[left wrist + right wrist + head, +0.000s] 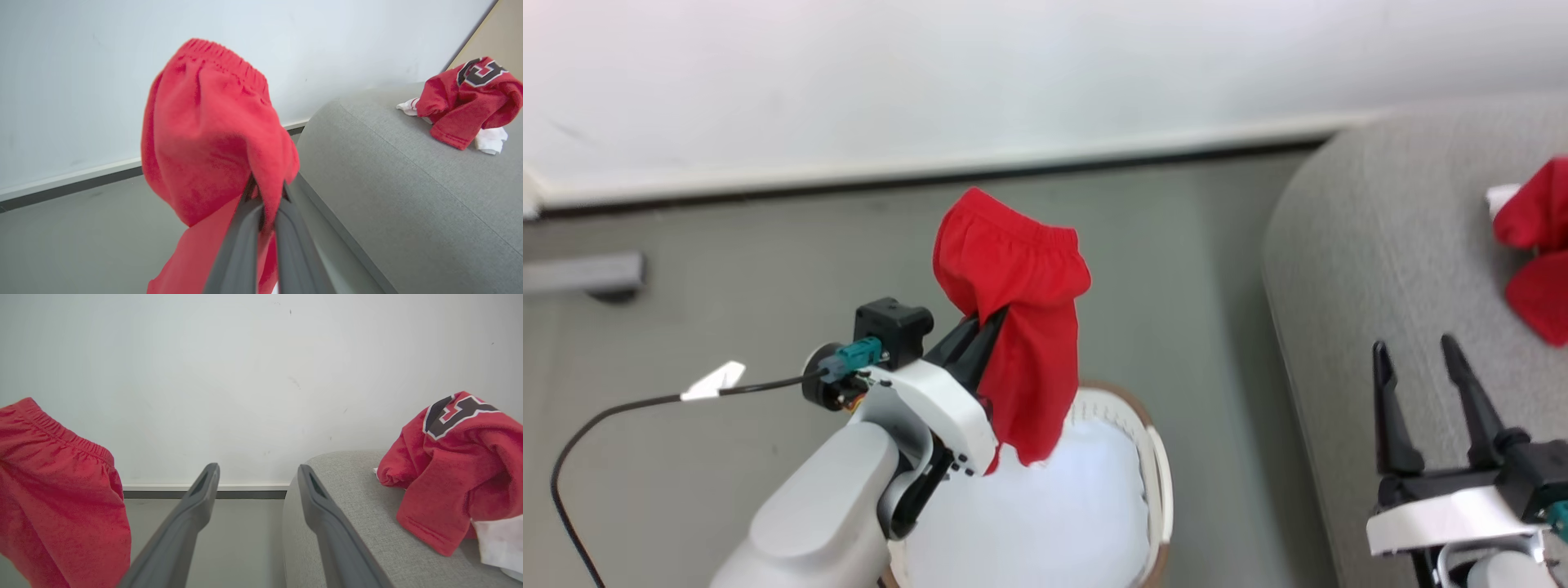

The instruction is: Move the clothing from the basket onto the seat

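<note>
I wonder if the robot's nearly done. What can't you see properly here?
Head view: the basket is glared white inside and partly behind the left arm and shorts, so leftovers cannot be told.
Head view: the jersey on the seat is cut by the right edge.
Both wrist views: the jersey's lettering is folded, unreadable.
Left wrist view: the left end effector has its tips buried in the shorts.
</note>
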### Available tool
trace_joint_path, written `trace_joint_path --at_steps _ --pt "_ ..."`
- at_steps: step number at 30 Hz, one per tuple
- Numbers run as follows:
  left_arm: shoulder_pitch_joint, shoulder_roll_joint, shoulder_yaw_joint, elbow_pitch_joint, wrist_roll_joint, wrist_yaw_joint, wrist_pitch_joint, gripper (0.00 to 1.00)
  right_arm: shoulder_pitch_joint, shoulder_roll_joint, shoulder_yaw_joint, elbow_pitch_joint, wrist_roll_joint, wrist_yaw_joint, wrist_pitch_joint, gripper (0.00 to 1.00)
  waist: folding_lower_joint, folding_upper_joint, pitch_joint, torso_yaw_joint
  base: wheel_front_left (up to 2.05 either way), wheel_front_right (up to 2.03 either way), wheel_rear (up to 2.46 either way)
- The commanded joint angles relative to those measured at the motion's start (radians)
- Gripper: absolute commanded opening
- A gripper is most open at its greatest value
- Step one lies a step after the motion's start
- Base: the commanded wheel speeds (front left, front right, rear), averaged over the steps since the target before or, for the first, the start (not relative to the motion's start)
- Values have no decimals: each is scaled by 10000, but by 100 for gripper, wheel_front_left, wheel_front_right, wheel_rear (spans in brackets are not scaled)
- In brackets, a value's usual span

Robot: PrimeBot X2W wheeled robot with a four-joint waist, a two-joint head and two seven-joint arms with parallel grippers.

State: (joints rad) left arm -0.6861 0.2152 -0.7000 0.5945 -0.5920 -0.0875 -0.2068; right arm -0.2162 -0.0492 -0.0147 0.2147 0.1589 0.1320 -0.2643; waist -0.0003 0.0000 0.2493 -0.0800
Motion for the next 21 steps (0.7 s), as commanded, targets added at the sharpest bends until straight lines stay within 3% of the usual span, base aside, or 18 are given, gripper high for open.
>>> trace_joint_path --at_steps 1,14,21 --pt "178 99 50 -222 -143 82 66 0 196 -25 23 41 36 -25 -1 100 3 0 -1113 382 0 0 0" --pt "447 677 524 -4034 -362 1612 1654 0 806 -25 1694 174 49 -26 -1 100 3 0 -2643 508 0 0 0" --pt "724 888 459 -5019 -345 2007 2136 0 825 -24 2978 -162 165 -26 0 100 3 0 -2926 483 0 0 0"
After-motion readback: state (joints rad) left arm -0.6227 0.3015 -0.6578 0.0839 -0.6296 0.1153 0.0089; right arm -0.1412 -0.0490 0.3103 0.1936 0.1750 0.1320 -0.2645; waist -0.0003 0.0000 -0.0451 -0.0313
